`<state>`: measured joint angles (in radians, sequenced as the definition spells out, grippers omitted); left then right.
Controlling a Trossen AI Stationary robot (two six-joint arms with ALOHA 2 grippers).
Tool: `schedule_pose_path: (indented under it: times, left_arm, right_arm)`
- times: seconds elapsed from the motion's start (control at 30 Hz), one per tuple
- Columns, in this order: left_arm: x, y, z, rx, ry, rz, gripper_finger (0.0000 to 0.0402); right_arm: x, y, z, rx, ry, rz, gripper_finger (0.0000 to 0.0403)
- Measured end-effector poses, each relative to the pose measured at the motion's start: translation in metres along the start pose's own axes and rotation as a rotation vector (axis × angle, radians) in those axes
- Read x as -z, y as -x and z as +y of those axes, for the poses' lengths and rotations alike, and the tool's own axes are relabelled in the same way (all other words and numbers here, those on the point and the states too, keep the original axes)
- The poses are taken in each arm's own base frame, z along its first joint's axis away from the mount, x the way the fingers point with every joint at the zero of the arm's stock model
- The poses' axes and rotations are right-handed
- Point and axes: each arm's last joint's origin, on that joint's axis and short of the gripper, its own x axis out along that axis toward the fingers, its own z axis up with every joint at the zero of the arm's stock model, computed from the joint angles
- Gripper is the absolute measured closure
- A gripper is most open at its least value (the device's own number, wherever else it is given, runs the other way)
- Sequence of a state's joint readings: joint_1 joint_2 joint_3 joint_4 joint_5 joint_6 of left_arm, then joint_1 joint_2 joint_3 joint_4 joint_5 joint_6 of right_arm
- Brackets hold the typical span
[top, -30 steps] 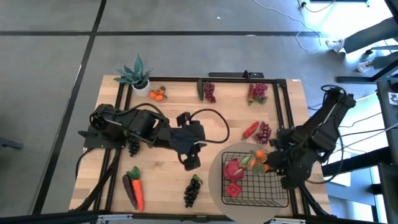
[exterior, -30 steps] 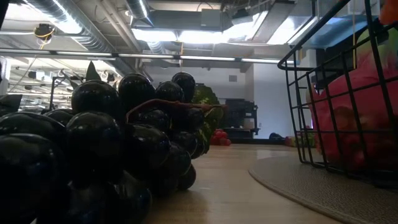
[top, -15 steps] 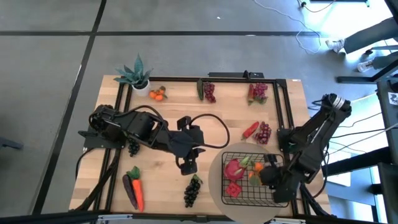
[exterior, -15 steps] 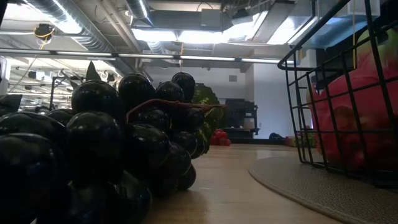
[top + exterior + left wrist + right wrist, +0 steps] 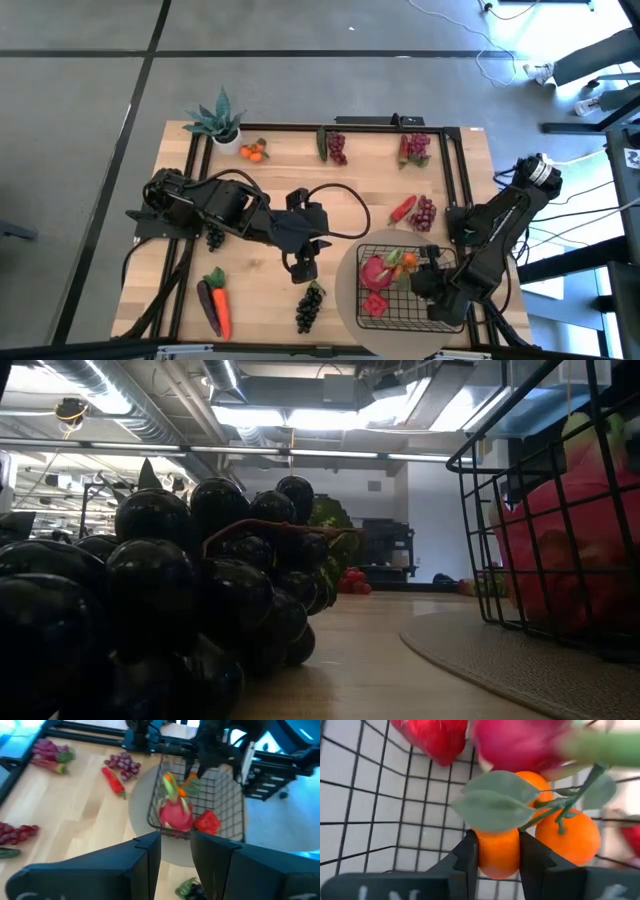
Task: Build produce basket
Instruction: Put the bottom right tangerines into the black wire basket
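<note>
The black wire basket [image 5: 437, 322] stands on a round beige mat [image 5: 350, 300] at the near right. It holds a pink dragon fruit [image 5: 375, 270] and a red fruit [image 5: 375, 305]. My right gripper [image 5: 499, 865] is over the basket [image 5: 370, 795], shut on a leafy bunch of orange tangerines [image 5: 408, 263] beside the dragon fruit [image 5: 520, 740]. My left gripper [image 5: 303, 267] hangs at mid-table, just beyond a bunch of dark grapes [image 5: 310, 305]. In the left wrist view its fingers [image 5: 175, 855] stand a little apart with nothing between them. My right gripper pinches one tangerine [image 5: 498, 851] of the bunch between its two fingers, one on each side of the fruit. The fingers slant down into the basket from its near right side. The other tangerines [image 5: 567, 837] and the leaves [image 5: 495, 802] hang beside it over the mesh floor.
A potted spiky plant [image 5: 218, 120], more tangerines [image 5: 254, 151] and grape bunches [image 5: 335, 147] [image 5: 415, 148] lie along the far edge. A red chili [image 5: 402, 209] and purple grapes [image 5: 425, 212] lie beyond the basket. A carrot and an eggplant [image 5: 213, 300] lie near left.
My right gripper has carried the tangerines from the basket's far right rim toward the table's near edge and left, down into the basket beside the dragon fruit, staying shut on them. My left gripper has drifted slightly toward the dark grapes.
</note>
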<state>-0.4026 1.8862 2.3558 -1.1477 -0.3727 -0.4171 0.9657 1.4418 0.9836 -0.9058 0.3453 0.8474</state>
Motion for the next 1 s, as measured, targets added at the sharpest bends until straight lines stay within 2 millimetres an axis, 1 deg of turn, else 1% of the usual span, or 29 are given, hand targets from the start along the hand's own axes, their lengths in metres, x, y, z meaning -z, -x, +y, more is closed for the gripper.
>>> schedule_pose_path:
  times: [0.13, 0.37, 0.53, 0.67, 0.87, 1.0]
  left_arm:
    - [0.0, 0.0, -0.002, 0.06, 0.003, 0.017, 0.0308]
    - [0.0, 0.0, -0.002, 0.068, -0.001, 0.021, 0.0308]
    - [0.0, 0.0, -0.002, 0.067, -0.004, 0.022, 0.0308]
    - [0.0, 0.0, -0.002, 0.068, -0.005, 0.022, 0.0308]
    - [0.0, 0.0, -0.002, 0.067, -0.005, 0.022, 0.0308]
    - [0.0, 0.0, -0.002, 0.067, -0.005, 0.022, 0.0308]
  right_arm:
    - [0.008, -0.015, -0.002, -0.027, -0.053, 0.017, 0.0313]
    - [0.007, -0.025, -0.006, -0.01, -0.049, -0.03, 0.0313]
    - [0.01, -0.036, -0.01, -0.028, -0.038, -0.025, 0.0313]
    - [0.012, -0.04, -0.013, -0.033, -0.045, -0.003, 0.0308]
    - [0.01, -0.041, -0.012, -0.068, -0.016, 0.005, 0.028]
    - [0.009, -0.041, -0.012, -0.077, 0.009, -0.003, 0.027]
